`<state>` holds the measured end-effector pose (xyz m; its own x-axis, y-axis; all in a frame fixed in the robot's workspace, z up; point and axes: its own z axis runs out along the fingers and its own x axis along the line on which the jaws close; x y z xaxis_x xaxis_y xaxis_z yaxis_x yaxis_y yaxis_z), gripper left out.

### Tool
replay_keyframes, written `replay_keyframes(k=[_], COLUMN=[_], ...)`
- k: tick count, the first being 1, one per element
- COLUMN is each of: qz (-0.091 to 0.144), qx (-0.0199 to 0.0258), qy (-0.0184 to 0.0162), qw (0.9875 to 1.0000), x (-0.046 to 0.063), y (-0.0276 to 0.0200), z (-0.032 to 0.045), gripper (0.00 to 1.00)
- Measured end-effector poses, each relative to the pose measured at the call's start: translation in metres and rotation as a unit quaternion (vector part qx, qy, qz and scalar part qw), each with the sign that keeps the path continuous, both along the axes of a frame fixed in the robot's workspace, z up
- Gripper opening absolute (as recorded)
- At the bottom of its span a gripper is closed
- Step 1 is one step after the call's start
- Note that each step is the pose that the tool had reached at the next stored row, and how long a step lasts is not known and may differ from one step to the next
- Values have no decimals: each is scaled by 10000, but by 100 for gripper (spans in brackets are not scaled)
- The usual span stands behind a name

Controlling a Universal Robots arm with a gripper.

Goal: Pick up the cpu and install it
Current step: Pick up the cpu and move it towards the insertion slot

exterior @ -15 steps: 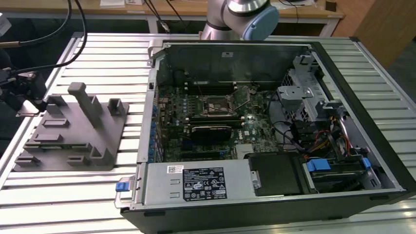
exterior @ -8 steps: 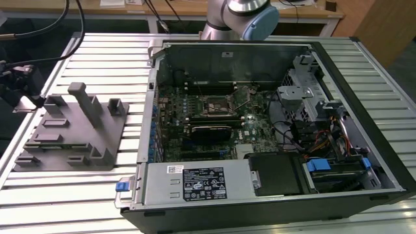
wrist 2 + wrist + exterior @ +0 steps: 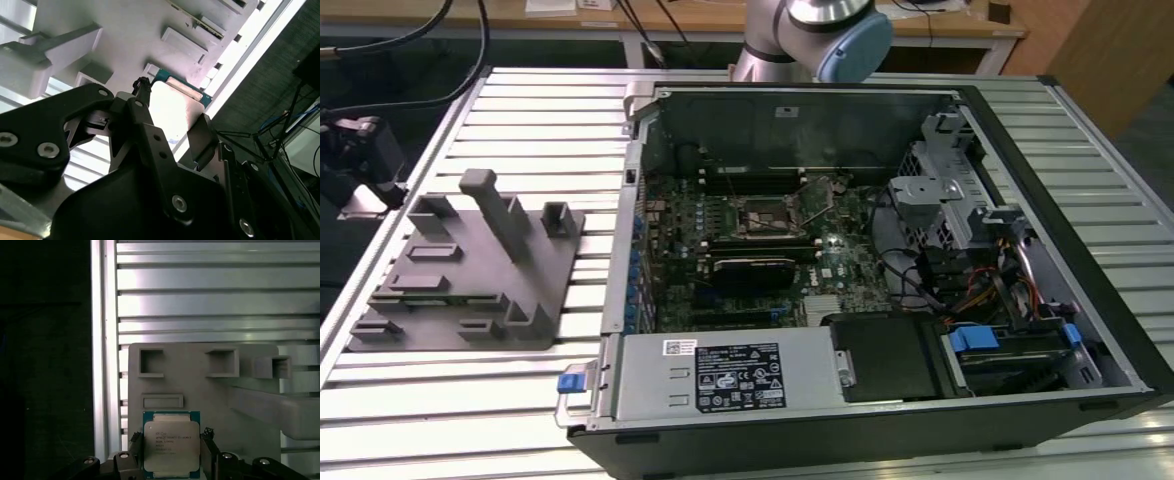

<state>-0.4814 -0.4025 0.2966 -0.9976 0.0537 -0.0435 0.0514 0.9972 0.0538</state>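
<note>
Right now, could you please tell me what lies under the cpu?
The grey fixture plate extends under the cpu; whatever seat lies directly beneath it is covered.

Slatted metal table w/ wood desk behind.

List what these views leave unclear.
cpu: one edge cut off by the first wrist view's frame; partly covered by the gripper in the second wrist view.
Motherboard socket: too small in the exterior view to tell whether it is empty.
Arm: cut off by the exterior view's top edge.
</note>
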Motion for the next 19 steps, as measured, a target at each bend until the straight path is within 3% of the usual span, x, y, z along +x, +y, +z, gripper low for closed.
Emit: replay_keyframes(k=[19], qz=[0], qx=[-5], qy=[-122], qw=[9999], x=[-3], y=[67], z=[383], gripper=[54])
